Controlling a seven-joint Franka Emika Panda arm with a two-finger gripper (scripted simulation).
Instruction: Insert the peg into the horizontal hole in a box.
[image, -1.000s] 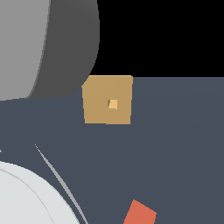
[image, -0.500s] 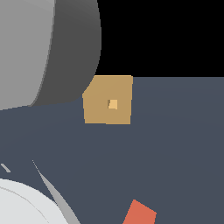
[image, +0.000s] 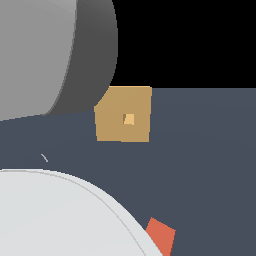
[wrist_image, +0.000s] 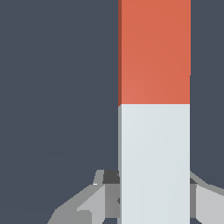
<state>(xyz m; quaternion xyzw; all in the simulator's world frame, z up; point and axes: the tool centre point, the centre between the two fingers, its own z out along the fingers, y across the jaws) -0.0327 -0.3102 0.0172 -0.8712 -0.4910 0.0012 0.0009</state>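
The peg (wrist_image: 154, 109) fills the wrist view, its red-orange half far from the fingers and its pale grey-white half between them. My gripper (wrist_image: 154, 199) is shut on the white end, with grey fingers (wrist_image: 94, 199) pressed against both sides. In the exterior view only the peg's red tip (image: 161, 235) shows, low and toward the exterior view's right of the arm. The tan box (image: 123, 114) stands farther back on the dark floor, its flat face toward the camera. The small lighter hole (image: 129, 119) sits near the middle of that face. The peg is well apart from the box.
A large grey cylindrical arm link (image: 50, 50) fills the upper part of the exterior view's left and overlaps the box's upper corner. A pale rounded arm part (image: 60, 215) covers the lower left and hides most of the peg. The dark blue-grey floor (image: 200, 165) lies between peg and box.
The pale rounded arm part has grown and risen in the exterior view. The peg's red tip has shifted slightly upward. The box has not moved.
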